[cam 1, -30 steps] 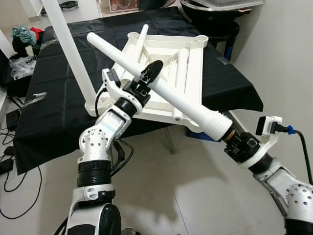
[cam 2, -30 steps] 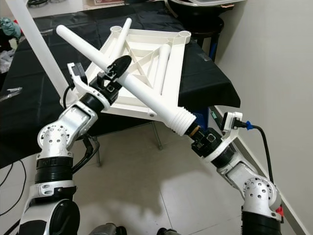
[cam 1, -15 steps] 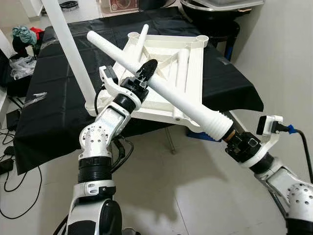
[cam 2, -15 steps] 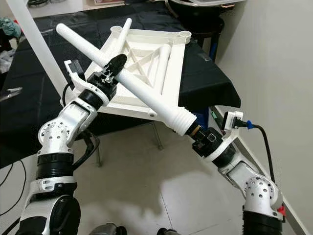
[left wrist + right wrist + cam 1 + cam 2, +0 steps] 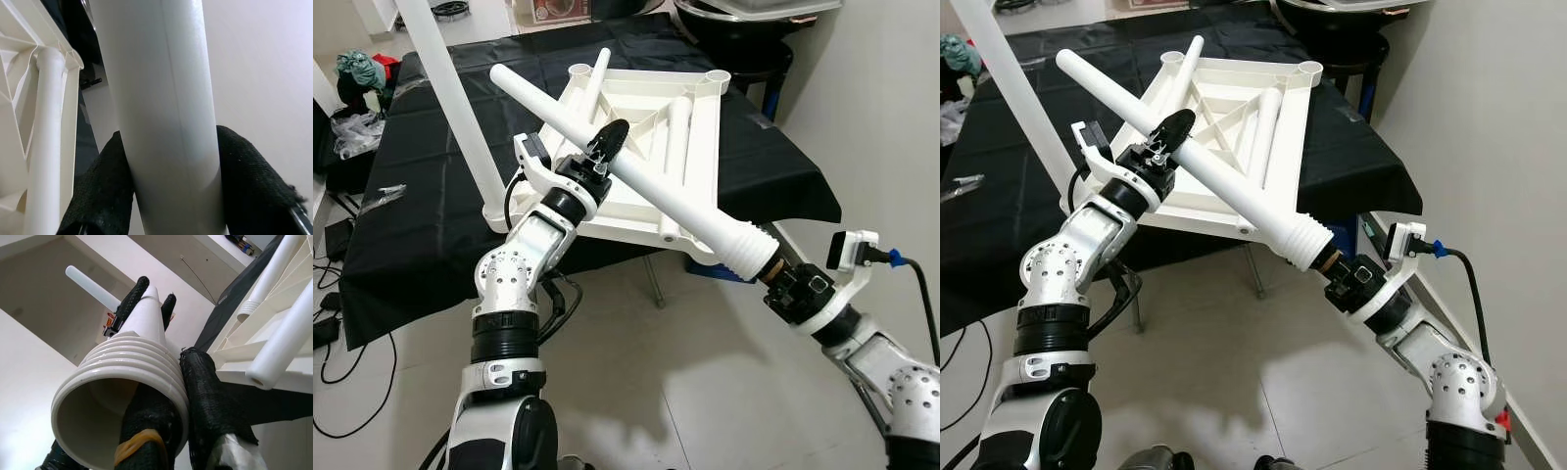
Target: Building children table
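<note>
1. Two tools hold one long white plastic table leg [image 5: 646, 176], which slants across the scene above the overturned white tabletop [image 5: 705, 117].
2. The left tool [image 5: 607, 145] is clamped around the middle of the leg; in the left wrist view its two black fingers [image 5: 249, 181] press against either side of the white tube.
3. The right tool [image 5: 773, 269] grips the leg's wide ribbed end [image 5: 744, 253], low and toward the robot's right. In the right wrist view one black finger [image 5: 146, 416] sits inside the open mouth of the tube and the other [image 5: 205, 387] lies outside against the ribs, so the tool is closed on the wall of the leg.
4. The leg's narrow tip [image 5: 499, 73] points up and away to the robot's left, above the black cloth [image 5: 431, 166].
5. The tabletop lies underside up on the cloth-covered surface, its ribs and corner sockets showing. Two more white legs rest on it, one [image 5: 677, 132] lying along the ribs, another [image 5: 597, 73] leaning at the far corner.
6. A further white leg [image 5: 455, 108] stands upright at the tabletop's left corner.
7. Beyond lies pale tiled floor [image 5: 685, 392].
</note>
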`<state>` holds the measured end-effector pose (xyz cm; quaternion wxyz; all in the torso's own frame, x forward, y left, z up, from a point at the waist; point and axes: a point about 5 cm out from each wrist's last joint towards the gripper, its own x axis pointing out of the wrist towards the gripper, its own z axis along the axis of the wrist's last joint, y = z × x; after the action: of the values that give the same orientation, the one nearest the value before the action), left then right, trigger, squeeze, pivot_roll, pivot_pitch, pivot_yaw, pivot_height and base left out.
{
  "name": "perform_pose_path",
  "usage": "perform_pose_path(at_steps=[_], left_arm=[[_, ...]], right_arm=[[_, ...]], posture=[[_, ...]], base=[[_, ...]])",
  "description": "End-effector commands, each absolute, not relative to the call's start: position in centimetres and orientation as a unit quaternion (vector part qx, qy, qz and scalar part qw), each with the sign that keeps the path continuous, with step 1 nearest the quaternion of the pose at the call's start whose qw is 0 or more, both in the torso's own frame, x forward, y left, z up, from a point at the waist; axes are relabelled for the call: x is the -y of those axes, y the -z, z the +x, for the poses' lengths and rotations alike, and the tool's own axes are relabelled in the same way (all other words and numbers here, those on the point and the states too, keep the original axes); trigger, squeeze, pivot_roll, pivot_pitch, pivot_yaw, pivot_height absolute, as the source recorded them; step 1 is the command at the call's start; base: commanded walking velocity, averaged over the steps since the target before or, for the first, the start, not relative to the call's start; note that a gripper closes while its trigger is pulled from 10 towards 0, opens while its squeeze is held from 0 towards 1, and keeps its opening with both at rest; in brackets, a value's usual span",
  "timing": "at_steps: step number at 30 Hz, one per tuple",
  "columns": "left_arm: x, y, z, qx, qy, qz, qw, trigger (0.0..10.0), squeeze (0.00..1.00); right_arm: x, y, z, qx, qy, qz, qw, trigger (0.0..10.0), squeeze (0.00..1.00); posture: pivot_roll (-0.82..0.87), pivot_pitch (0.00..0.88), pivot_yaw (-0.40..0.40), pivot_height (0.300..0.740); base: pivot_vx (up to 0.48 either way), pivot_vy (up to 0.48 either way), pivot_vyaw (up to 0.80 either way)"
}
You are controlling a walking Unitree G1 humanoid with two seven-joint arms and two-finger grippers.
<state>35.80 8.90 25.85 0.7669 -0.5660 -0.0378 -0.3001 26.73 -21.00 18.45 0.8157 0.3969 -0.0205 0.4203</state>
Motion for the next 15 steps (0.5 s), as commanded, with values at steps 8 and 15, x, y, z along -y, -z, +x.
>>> perform_pose_path(at_steps=[8, 15], left_arm=[[-8.65, -25.12, 36.11, 0.021, 0.281, -0.569, 0.773, 10.0, 0.00], [-8.78, -25.01, 36.22, 0.019, 0.277, -0.568, 0.775, 10.0, 0.00]], right_arm=[[21.58, -19.16, 27.61, 0.050, -0.391, 0.385, 0.835, 10.0, 0.92], [21.93, -18.81, 27.54, 0.043, -0.387, 0.387, 0.836, 10.0, 0.00]], posture=[[0.08, 0.139, 0.002, 0.740], [0.09, 0.141, -0.001, 0.740]], base=[[0.000, 0.000, 0.00], [0.000, 0.000, 0.00]])
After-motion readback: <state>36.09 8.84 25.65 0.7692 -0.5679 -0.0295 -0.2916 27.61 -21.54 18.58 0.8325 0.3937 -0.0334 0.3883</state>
